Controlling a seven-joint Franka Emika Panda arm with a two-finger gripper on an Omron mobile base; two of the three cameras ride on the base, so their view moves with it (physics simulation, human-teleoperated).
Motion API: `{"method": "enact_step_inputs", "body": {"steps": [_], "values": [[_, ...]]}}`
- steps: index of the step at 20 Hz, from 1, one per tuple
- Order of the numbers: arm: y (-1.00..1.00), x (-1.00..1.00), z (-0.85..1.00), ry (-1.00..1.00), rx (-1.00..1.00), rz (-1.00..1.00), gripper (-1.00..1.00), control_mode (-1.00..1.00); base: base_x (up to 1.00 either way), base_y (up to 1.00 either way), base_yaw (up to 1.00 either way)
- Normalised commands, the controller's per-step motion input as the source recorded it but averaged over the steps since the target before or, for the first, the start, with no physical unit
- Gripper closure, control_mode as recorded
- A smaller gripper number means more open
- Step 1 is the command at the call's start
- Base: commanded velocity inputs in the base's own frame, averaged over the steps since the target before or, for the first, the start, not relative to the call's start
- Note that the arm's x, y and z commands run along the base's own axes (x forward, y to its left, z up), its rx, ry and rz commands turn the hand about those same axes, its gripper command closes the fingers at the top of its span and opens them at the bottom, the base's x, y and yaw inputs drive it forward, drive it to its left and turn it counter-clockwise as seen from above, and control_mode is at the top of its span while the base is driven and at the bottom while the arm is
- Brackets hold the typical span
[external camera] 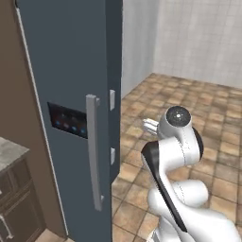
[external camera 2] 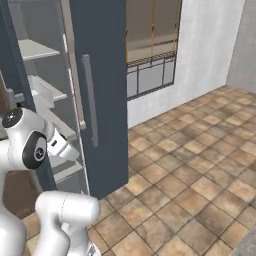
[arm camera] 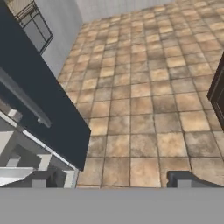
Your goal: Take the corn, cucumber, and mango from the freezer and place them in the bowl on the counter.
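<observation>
The freezer (external camera 2: 100,90) is a tall dark blue-grey appliance whose door stands swung out, showing pale grey inner shelves (external camera 2: 40,50). In the left base view its door face (external camera: 71,94) carries a long silver handle and a small dark display. My gripper (arm camera: 111,183) is open, with its two dark fingertips (arm camera: 39,181) far apart over bare floor tiles, just off the door's lower edge (arm camera: 48,105). Nothing is between the fingers. A corner of the counter (external camera: 10,152) shows at the left. The corn, cucumber, mango and bowl are out of view.
Tan and brown floor tiles (external camera 2: 190,175) spread to the right of the freezer. A white wall with a barred window (external camera 2: 150,60) stands behind. A dark wooden cabinet (arm camera: 217,94) edges the hand view's right side. Brown cabinets (external camera: 16,203) sit under the counter.
</observation>
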Motion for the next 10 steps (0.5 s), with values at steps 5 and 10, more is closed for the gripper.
{"method": "enact_step_inputs", "body": {"steps": [5,10], "values": [[0.0,0.0,0.0,0.0,0.0,0.0,-1.0,1.0,0.74,-0.95,-0.21],[0.0,0.0,0.0,0.0,0.0,0.0,-1.0,1.0,1.0,-0.82,0.0]]}}
